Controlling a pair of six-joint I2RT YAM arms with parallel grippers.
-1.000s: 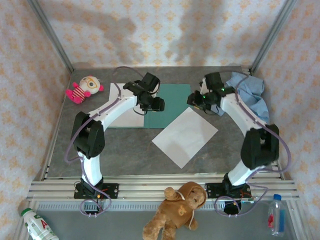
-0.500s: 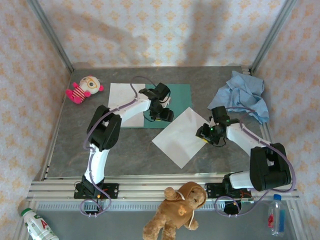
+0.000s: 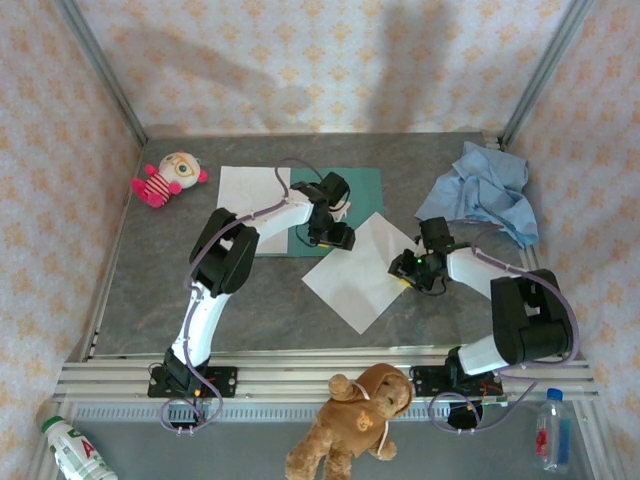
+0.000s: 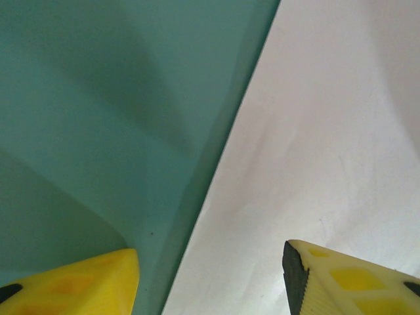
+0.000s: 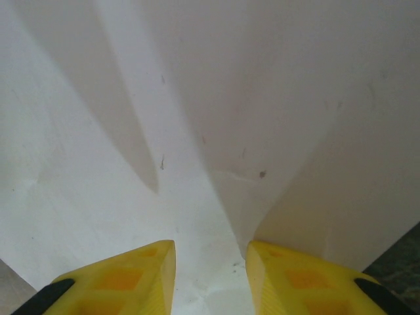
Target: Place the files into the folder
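The teal folder (image 3: 355, 190) lies flat at the back middle of the table. One white file (image 3: 245, 192) lies against its left side, partly under my left arm. The other file (image 3: 355, 275) lies tilted in front of the folder. My left gripper (image 3: 332, 238) is low and open where the two meet: in the left wrist view one fingertip (image 4: 98, 275) is over the folder (image 4: 111, 118) and the other over the file (image 4: 315, 144), with the left gripper (image 4: 210, 252) empty. My right gripper (image 3: 408, 272) is down on that file's right edge; the right gripper (image 5: 210, 248) stands part open on buckled paper (image 5: 164, 98).
A crumpled light blue cloth (image 3: 490, 190) lies at the back right. A pink doll (image 3: 165, 178) sits at the back left. A brown teddy (image 3: 355, 420) and two bottles (image 3: 70, 450) (image 3: 553, 430) lie off the table's near edge.
My right gripper came from beside the cloth down onto the tilted file's right edge. My left gripper slid from over the folder to its near right corner and opened wider.
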